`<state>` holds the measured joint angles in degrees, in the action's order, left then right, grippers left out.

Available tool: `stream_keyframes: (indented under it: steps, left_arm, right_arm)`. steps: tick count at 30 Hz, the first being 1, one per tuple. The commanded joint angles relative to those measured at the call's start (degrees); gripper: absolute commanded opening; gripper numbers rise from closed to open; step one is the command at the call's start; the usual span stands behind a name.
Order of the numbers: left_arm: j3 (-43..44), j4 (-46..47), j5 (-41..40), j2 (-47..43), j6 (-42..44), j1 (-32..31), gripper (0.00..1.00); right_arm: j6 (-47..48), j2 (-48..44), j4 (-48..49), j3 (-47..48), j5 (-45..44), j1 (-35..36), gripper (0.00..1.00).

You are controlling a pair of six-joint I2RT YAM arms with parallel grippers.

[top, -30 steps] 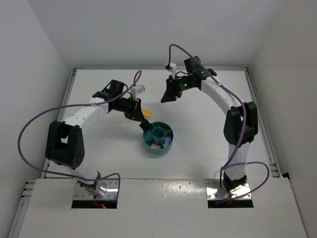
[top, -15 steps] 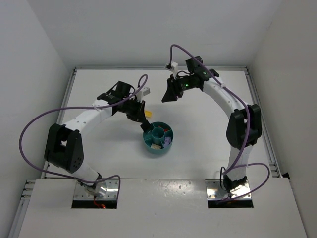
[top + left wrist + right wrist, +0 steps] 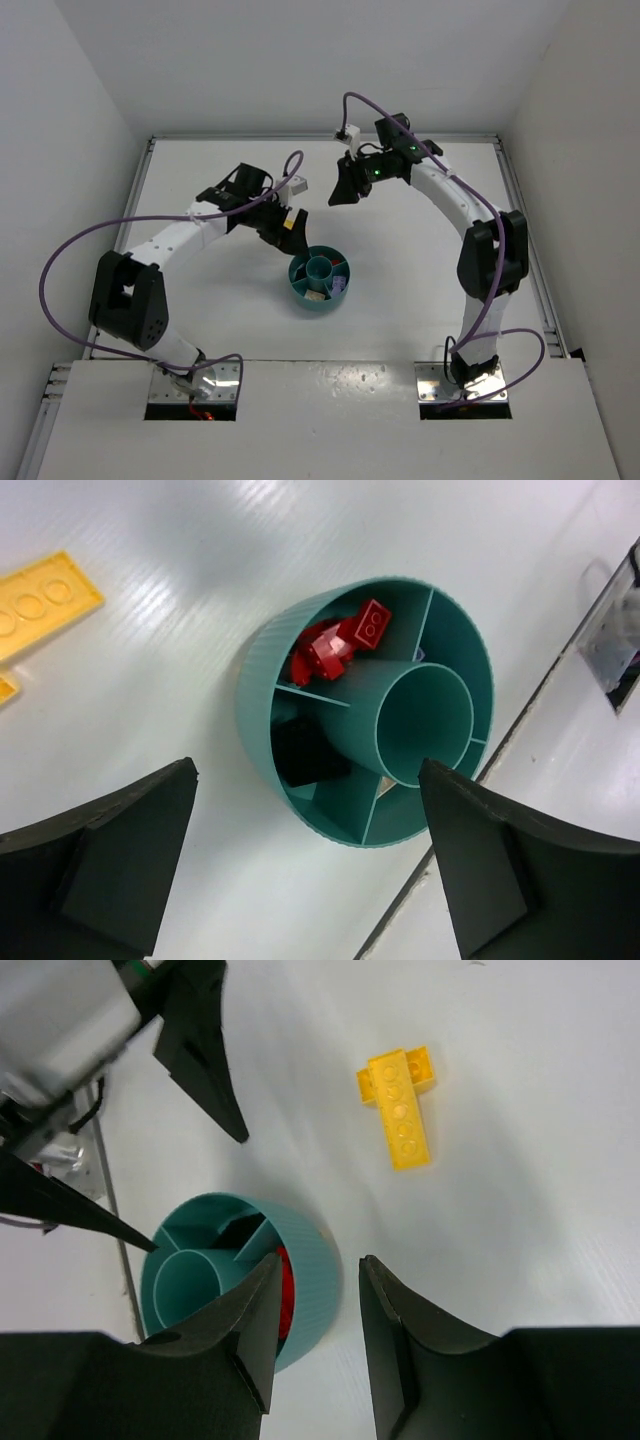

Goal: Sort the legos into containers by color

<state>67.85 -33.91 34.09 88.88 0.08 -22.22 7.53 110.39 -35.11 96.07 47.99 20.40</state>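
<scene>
The round teal dish [image 3: 320, 278] stands mid-table. It holds red bricks [image 3: 335, 645] and a black brick [image 3: 305, 752] in neighbouring sections, plus a beige brick [image 3: 318, 294] and a purple brick [image 3: 339, 286]. Two yellow bricks [image 3: 400, 1110] lie joined on the table just beyond the dish; they also show in the left wrist view [image 3: 35, 600]. My left gripper [image 3: 308, 768] is open wide and empty, hovering above the dish's far-left side [image 3: 290, 232]. My right gripper [image 3: 318, 1260] is open and empty, held higher beyond the dish [image 3: 342, 190].
White walls close the table on the left, back and right. A dark seam [image 3: 540, 700] runs along the table near the dish. The left gripper's fingers [image 3: 205, 1050] show in the right wrist view, close to the dish rim.
My left gripper has stayed over the dish rim, now open. The right arm shifted slightly to the right early on, then held still.
</scene>
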Motion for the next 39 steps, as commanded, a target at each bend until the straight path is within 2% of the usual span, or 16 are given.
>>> stream_keyframes:
  steps: [1,5,6,10,12,13,16,17,20,26,30,39]
  left_arm:
    - [3.51,2.44,2.56,-3.45,-0.86,2.7,1.0]
    - [4.74,4.02,4.66,-2.23,-6.22,9.97,1.0]
    - [5.35,4.03,5.63,-1.53,-6.23,11.39,1.0]
    - [5.97,3.41,18.71,1.82,-1.57,18.6,1.0]
    - [7.11,3.41,18.21,3.92,-1.04,19.31,1.0]
    - [7.64,2.37,18.21,6.54,-0.52,20.01,0.97]
    - [9.22,2.97,18.21,11.03,-1.04,20.02,0.81]
    - [9.92,2.97,17.51,12.18,-1.04,20.02,0.66]
    - [12.3,3.59,17.51,16.84,-2.27,20.54,0.5]
    - [11.16,10.44,15.84,20.53,-7.28,22.74,0.49]
    - [11.86,11.15,15.84,22.91,-7.9,23.45,0.53]
    - [13.0,15.45,16.98,28.09,-9.83,23.45,0.52]
  right_arm:
    - [1.25,-3.69,0.57,1.48,-3.59,0.34,0.37]
    - [0.29,-4.3,1.18,0.96,-9.3,0.34,0.37]
    - [-0.32,-4.83,1.19,0.44,-11.23,0.34,0.37]
    - [0.81,-5.36,1.71,-0.62,-14.85,0.34,0.37]
    - [0.82,-5.89,2.24,-1.15,-15.99,0.34,0.37]
    - [0.82,-5.89,2.24,-1.15,-16.78,0.34,0.37]
    - [1.44,-5.89,2.24,-1.15,-17.31,0.34,0.37]
    - [1.44,-5.89,2.24,-1.15,-17.92,0.34,0.37]
    - [1.96,-5.89,2.24,-1.67,-18.45,0.34,0.37]
    - [2.49,-6.41,2.24,-2.82,-19.6,0.34,0.37]
    - [2.49,-6.41,2.24,-3.35,-19.6,0.34,0.37]
    - [2.49,-5.89,2.24,-2.82,-19.6,0.34,0.37]
